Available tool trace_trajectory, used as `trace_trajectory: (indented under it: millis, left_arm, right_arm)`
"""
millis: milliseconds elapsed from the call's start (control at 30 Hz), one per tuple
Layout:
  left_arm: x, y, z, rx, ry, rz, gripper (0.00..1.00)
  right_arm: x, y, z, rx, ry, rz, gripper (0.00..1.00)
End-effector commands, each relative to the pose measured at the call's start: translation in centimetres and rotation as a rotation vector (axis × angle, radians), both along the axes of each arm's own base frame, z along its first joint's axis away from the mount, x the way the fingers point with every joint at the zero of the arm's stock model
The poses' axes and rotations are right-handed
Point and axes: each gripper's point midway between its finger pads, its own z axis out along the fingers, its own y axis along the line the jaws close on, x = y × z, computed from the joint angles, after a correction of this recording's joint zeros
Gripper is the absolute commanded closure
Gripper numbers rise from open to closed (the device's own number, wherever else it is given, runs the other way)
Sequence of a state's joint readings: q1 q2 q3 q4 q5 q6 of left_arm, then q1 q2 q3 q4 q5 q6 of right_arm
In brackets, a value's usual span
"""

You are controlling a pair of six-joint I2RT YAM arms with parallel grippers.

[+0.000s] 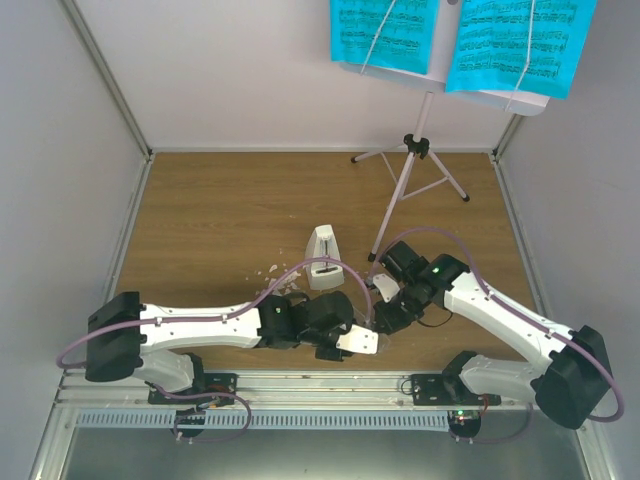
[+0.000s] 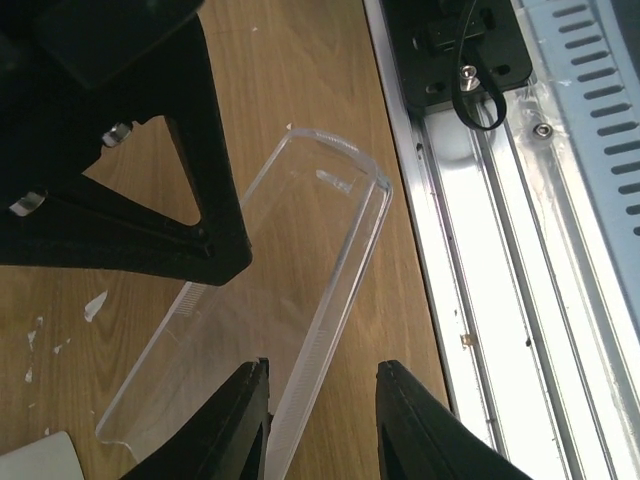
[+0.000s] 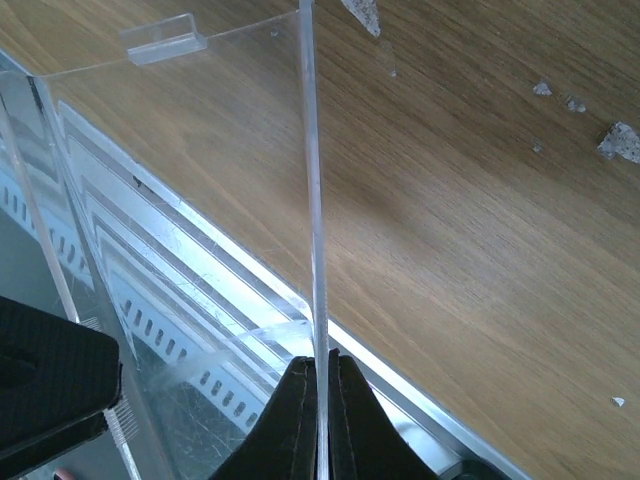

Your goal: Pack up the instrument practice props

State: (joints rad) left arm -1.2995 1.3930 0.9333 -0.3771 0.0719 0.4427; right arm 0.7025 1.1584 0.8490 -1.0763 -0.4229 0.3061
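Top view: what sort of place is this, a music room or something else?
Probably a lab test cell, not a music room: a wooden tabletop boxed in by plain white panels, two robot arms bolted to a metal rail at its near edge, and a music stand as a prop.

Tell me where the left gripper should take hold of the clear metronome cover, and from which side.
Pinch the clear cover by its long side wall, one finger inside the hollow, one outside, coming in from the end facing the left arm. It is a thin-walled shell that looks too wide to span. The left gripper straddles that wall, jaws apart; the right gripper pinches another edge.
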Motion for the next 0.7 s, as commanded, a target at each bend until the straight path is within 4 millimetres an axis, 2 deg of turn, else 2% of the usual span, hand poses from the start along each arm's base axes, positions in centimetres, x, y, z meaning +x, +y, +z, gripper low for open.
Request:
trace_trajectory:
  millis: [0,233,333,667]
  left_arm:
    - [0.3,-0.6,0.1,-0.002,-0.028,0.003,0.68]
    - [1.0,-0.7,-0.2,0.002,-0.067,0.036,0.57]
    - [1.1,-0.8,-0.2,-0.002,-0.073,0.040,0.47]
    - [-0.2,-0.9,-0.7,0.002,-0.047,0.001,0.66]
  right_arm:
    - [0.0,0.7,1.1,0.031,-0.018,0.030,1.00]
    - [-0.1,0.5,0.9,0.024,-0.018,0.041,0.99]
    - [-0.2,0.5,0.8,0.027,-0.016,0.042,1.00]
    - [0.3,0.6,0.5,0.016,-0.023,0.036,1.00]
